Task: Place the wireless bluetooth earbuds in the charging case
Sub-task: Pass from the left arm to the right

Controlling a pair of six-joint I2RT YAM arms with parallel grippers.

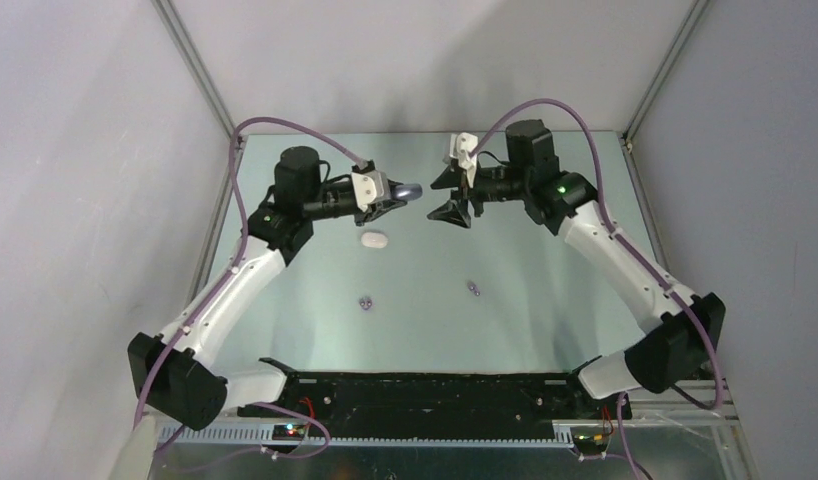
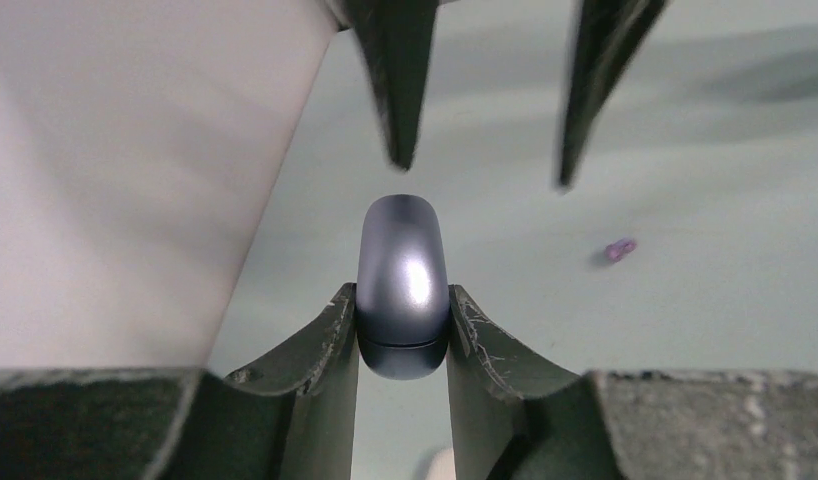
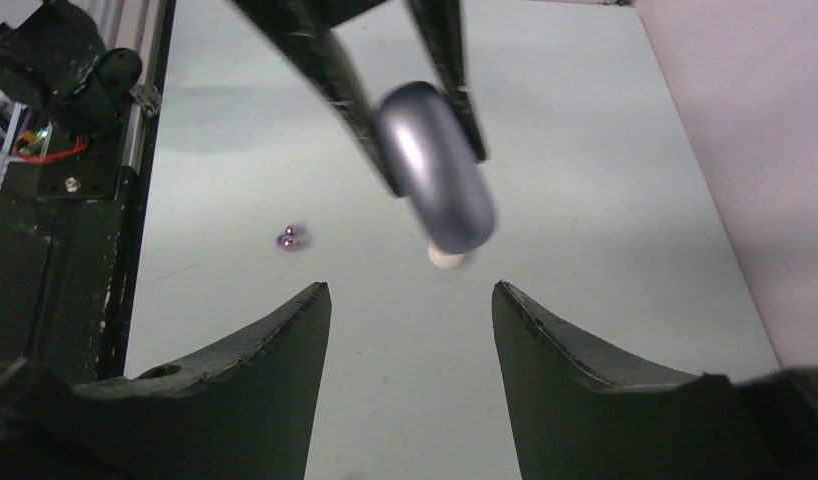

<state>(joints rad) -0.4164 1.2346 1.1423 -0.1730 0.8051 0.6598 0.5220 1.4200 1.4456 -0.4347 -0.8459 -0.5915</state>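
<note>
My left gripper (image 1: 403, 192) is shut on a closed, dark purple-grey charging case (image 1: 411, 189) and holds it above the table. In the left wrist view the case (image 2: 403, 285) is pinched between the pads, lid seam visible. My right gripper (image 1: 432, 200) is open and empty, facing the case from a short distance. In the right wrist view the case (image 3: 435, 180) hangs just beyond my open right gripper (image 3: 412, 290). Two purple earbuds lie on the table, one (image 1: 366, 302) left of centre and one (image 1: 473, 289) right of centre. No white earbuds show.
A white pebble-sized case (image 1: 373, 239) lies on the table below the left gripper, and is partly hidden behind the held case in the right wrist view (image 3: 447, 258). Grey walls enclose the table at the left, back and right. The black arm-base rail (image 1: 415, 390) runs along the near edge.
</note>
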